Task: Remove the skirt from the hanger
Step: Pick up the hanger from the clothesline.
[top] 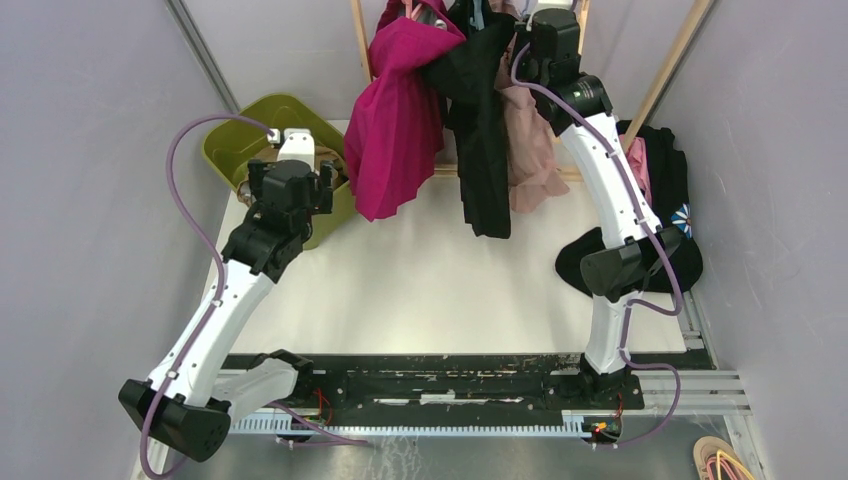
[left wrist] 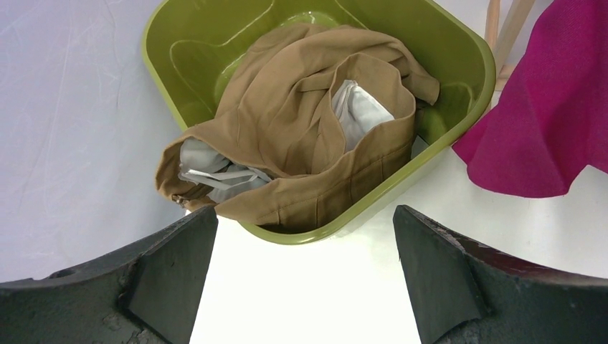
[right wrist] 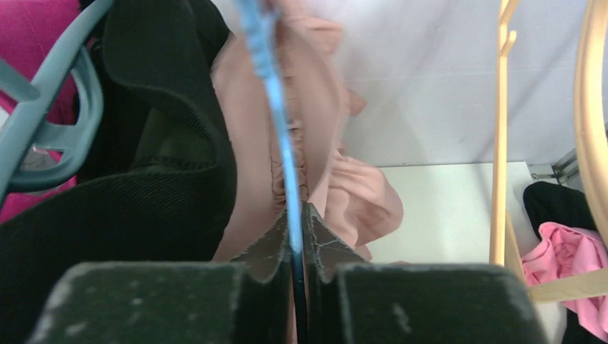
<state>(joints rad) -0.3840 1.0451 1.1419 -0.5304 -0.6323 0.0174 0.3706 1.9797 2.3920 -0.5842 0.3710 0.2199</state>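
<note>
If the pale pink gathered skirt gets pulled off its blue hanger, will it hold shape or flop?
Likely floppy: the pale pink gathered skirt hangs in soft folds. Probably light: only a thin blue hanger carries it.

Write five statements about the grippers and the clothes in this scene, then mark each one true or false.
1. The right gripper is shut on a blue hanger. True.
2. The left gripper is gripping the tan garment. False: its jaws are open and hold nothing, above the garment.
3. The tan garment lies in the green bin, partly over its rim. True.
4. The magenta garment lies flat on the table. False: it hangs at the rack.
5. A black garment hangs between the magenta one and a pale pink one. True.
</note>
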